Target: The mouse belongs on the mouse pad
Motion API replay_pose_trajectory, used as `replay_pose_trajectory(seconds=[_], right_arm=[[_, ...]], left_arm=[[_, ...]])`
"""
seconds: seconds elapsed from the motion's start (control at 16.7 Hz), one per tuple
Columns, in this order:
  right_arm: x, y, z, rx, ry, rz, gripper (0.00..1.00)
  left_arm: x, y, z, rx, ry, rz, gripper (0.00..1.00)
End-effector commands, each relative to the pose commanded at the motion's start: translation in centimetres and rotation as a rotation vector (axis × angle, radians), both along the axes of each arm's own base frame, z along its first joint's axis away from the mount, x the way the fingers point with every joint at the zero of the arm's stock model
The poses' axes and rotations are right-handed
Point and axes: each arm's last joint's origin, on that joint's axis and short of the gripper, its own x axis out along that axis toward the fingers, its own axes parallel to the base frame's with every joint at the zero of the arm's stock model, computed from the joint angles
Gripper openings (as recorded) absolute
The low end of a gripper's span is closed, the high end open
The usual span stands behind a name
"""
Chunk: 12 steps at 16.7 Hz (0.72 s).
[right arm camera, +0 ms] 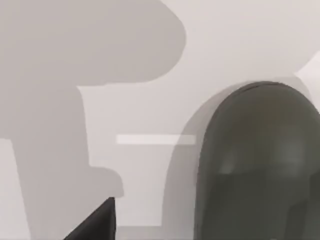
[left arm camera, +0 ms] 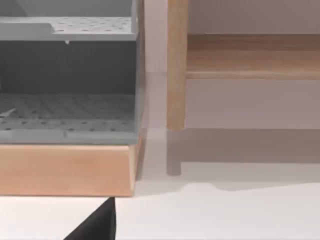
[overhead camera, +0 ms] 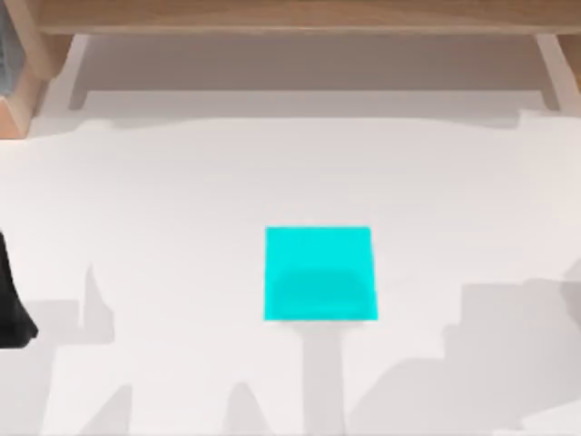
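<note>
Pad (overhead camera: 319,272) sits mid-table, nearer front edge, nothing on it. Mouse (right arm camera: 260,165) looms right under right wrist cam, so right arm is nearer. Mouse's long axis hard to call. Left arm parked at left edge. Tool state either side: can't tell.

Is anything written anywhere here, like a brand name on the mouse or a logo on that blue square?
None: no word, number, label or sign can be read in any view.
The flat bright cyan square mouse pad is plain and unmarked.
The smooth rounded dark grey mouse, seen close in the right wrist view, shows no brand or lettering on its visible surface.
The grey perforated shelf unit on its wooden base carries no label.
</note>
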Motion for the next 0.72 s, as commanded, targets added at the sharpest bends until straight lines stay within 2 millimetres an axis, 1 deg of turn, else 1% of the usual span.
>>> replay_pose_trajectory(seconds=[0.12,0.24,0.54,0.72], right_arm=[[-0.2,0.0,-2.0,0.0,0.0,0.0,1.0],[-0.5,0.0,-3.3,0.002,0.01,0.0,1.0],[-0.6,0.0,-3.6,0.002,0.012,-0.001,1.0],[-0.6,0.0,-3.6,0.002,0.012,-0.001,0.77]], left_arm=[[0.0,0.0,0.0,0.0,0.0,0.0,1.0],[0.0,0.0,0.0,0.0,0.0,0.0,1.0],[0.0,0.0,0.0,0.0,0.0,0.0,1.0],[0.0,0.0,0.0,0.0,0.0,0.0,1.0]])
